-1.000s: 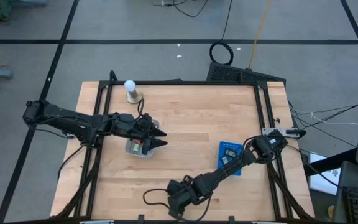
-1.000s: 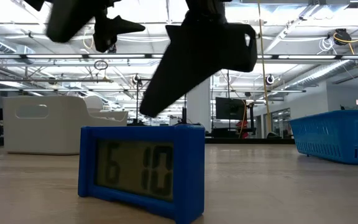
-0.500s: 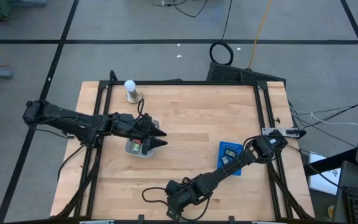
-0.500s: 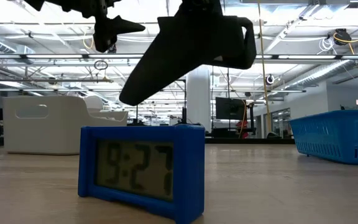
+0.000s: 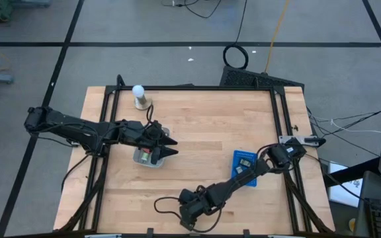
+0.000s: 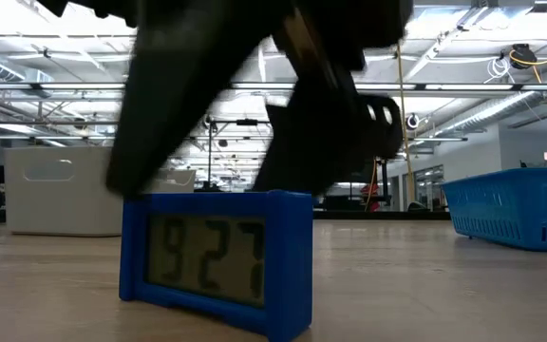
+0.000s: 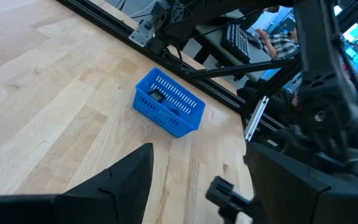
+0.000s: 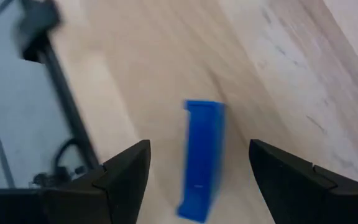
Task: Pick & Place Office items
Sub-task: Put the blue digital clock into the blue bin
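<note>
The wooden table (image 5: 204, 132) carries a blue basket (image 5: 245, 168) at the right and a grey tray (image 5: 148, 157) at the left. The right gripper (image 8: 197, 168), fingers spread and empty, hangs over a small blue clock (image 6: 215, 258) by the front edge. It looks light, stiff and smooth; its narrow sides suit pinching. The left gripper (image 7: 197, 180), spread and empty, hovers over the tray. What lies in the tray and basket is hard to make out.

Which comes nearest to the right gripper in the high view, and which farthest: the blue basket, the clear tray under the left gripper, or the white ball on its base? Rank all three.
Measured from the right gripper at the table's near edge:
1. Blue basket, towards the table's right side.
2. Clear tray, left of centre, under the left gripper.
3. White ball on its base, at the far left corner.
</note>
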`<state>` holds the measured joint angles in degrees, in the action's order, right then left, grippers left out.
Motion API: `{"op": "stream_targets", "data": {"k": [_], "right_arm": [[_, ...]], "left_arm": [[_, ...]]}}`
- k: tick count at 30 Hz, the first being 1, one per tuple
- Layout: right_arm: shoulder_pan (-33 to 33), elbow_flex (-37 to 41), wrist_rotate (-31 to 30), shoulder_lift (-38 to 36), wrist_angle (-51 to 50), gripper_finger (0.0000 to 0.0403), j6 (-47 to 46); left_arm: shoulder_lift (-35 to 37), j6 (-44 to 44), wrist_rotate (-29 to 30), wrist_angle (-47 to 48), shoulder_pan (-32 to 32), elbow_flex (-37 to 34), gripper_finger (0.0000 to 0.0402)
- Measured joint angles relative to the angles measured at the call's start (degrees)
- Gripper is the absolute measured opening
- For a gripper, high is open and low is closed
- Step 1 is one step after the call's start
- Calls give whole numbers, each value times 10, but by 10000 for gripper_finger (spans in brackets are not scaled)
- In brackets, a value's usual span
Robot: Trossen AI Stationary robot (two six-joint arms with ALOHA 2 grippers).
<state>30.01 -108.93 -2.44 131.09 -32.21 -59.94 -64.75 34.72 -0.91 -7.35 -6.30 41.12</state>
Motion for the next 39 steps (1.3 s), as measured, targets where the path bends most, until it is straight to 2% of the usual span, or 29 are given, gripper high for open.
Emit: {"op": "stream_targets", "data": {"k": [7,15,39], "right_arm": [[0,53,28,-2,70,267,-18],[0,60,23,-3,70,258,0],[-23,60,-53,-2,-72,54,84]], "left_arm": [[0,0,0,0,0,0,255],[0,0,0,-2,0,0,255],[0,0,0,-2,0,0,255]]}}
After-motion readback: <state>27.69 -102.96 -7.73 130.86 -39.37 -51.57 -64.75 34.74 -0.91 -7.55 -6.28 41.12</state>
